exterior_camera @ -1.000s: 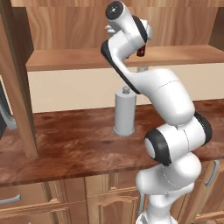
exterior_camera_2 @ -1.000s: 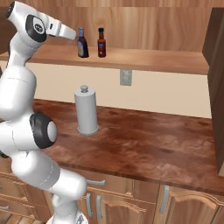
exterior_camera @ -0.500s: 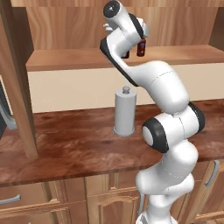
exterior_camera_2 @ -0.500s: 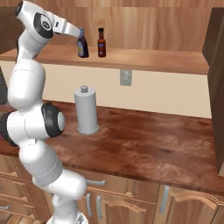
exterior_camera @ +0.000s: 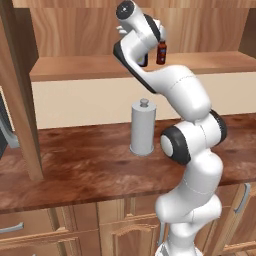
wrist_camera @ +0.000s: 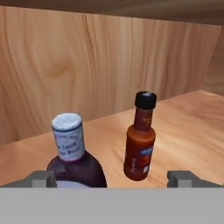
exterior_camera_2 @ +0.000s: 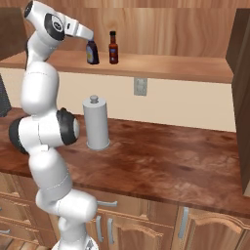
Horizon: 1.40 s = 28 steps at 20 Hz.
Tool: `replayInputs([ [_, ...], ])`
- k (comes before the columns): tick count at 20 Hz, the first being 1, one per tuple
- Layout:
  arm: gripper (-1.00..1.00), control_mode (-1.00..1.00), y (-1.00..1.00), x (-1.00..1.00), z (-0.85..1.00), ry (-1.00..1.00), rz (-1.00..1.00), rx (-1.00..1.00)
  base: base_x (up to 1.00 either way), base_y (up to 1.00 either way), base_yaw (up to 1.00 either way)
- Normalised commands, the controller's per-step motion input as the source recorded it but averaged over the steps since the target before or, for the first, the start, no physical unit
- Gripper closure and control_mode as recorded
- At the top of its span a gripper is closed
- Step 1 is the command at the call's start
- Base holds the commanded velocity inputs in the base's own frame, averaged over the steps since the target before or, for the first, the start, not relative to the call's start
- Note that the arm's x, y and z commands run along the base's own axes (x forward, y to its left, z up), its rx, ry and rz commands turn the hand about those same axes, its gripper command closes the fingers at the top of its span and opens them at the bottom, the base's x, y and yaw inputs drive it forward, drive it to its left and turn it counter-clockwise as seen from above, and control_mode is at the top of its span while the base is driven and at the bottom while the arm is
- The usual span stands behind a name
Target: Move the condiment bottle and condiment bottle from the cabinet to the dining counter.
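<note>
On cabinet shelf (exterior_camera_2: 161,66): two condiment bottles, upright.
Slim bottle (wrist_camera: 140,138): beside squat bottle (wrist_camera: 72,153).
Hand (wrist_camera: 113,178): spread wide, holding nothing.

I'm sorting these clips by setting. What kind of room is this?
Most likely a kitchen, computer-rendered: a wooden wall cabinet shelf holding two condiment bottles, a wood-grain worktop with a grey cylinder holder, and drawer cabinets beneath.
</note>
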Motion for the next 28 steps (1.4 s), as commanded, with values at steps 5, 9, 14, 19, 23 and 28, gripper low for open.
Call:
replayInputs([
  [5, -1.00, -1.00, 0.00, 0.29, -0.06, 0.00, 0.00, 0.00, 0.00, 0.00, 0.00],
  [9, -1.00, -1.00, 0.00, 0.29, -0.14, 0.00, 0.00, 0.00, 0.00, 0.00, 0.00],
  [14, -1.00, -1.00, 0.00, 0.28, -0.13, 0.00, 0.00, 0.00, 0.00, 0.00, 0.00],
  [19, -1.00, -1.00, 0.00, 0.34, -0.04, 0.00, 0.00, 0.00, 0.00, 0.00, 0.00],
  [23, -1.00, -1.00, 0.00, 0.36, -0.05, 0.00, 0.00, 0.00, 0.00, 0.00, 0.00],
  [28, -1.00, -1.00, 0.00, 0.27, -0.02, 0.00, 0.00, 0.00, 0.00, 0.00, 0.00],
])
